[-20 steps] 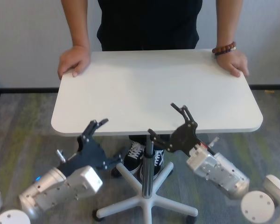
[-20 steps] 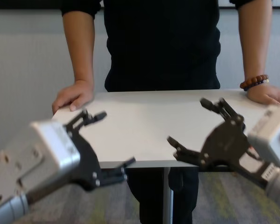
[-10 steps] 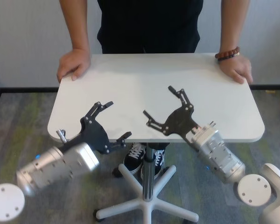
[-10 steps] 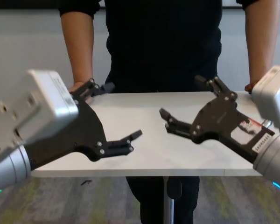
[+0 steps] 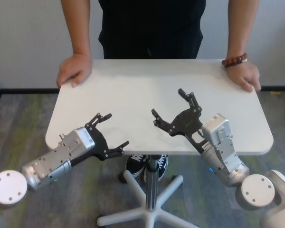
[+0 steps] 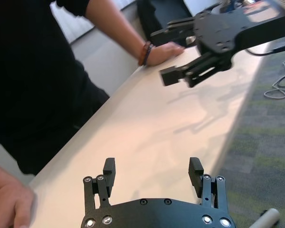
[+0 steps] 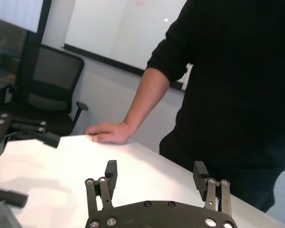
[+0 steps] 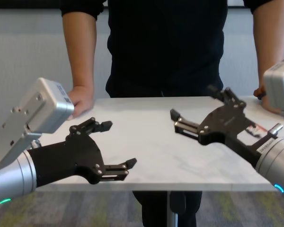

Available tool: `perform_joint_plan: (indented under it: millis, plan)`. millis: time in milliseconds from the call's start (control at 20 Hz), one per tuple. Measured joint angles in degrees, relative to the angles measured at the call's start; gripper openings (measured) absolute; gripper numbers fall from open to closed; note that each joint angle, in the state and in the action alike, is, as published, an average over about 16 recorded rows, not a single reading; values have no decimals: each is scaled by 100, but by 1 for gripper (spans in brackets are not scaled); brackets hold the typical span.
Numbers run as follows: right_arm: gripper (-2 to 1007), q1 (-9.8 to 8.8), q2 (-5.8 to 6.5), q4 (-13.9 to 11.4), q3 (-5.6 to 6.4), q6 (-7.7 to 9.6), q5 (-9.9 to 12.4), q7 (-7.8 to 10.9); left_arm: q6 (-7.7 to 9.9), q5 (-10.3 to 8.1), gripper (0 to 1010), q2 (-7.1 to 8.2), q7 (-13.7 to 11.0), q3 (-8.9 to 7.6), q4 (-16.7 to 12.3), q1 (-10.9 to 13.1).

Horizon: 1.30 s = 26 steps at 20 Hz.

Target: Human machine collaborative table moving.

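Note:
The table (image 5: 147, 90) has a white top on a metal post. It also shows in the chest view (image 8: 156, 142), the left wrist view (image 6: 171, 109) and the right wrist view (image 7: 61, 161). The human (image 5: 152, 23) in a black top stands at its far side with a hand on each far corner and a bead bracelet (image 5: 234, 60) on one wrist. My left gripper (image 5: 117, 128) is open at the near left edge, also seen from the chest (image 8: 120, 143). My right gripper (image 5: 167, 102) is open and hovers over the near middle of the top, also seen from the chest (image 8: 191, 100). Both are empty.
Under the top stand the post and a white star base with casters (image 5: 149, 199). The person's sneakers (image 5: 137, 164) are beside it on grey carpet. A wall runs behind the person. A black office chair (image 7: 42, 95) stands off to one side.
Both grippers have risen from below the near edge to the level of the tabletop and reached forward over it. Both stay open. The person's hands stay on the far corners.

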Motion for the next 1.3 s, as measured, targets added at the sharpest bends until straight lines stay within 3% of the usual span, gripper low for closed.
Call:
perform_joint_plan:
  millis: [250, 600, 900, 1300]
  plan:
    - [1001, 27, -64, -1, 18, 155, 26, 122, 207, -156, 1000, 32, -18, -64, 48, -34]
    - [1001, 63, -138, -122, -10, 196, -82, 235, 346, -155, 1000, 189, 179, -284, -434, 225]
    - [1001, 47, -185, -231, -11, 138, -208, 203, 308, -65, 1000, 278, 322, -429, -769, 449]
    - [1001, -3, -205, -279, 5, 18, -375, 99, 182, 140, 1000, 274, 484, -493, -863, 579]
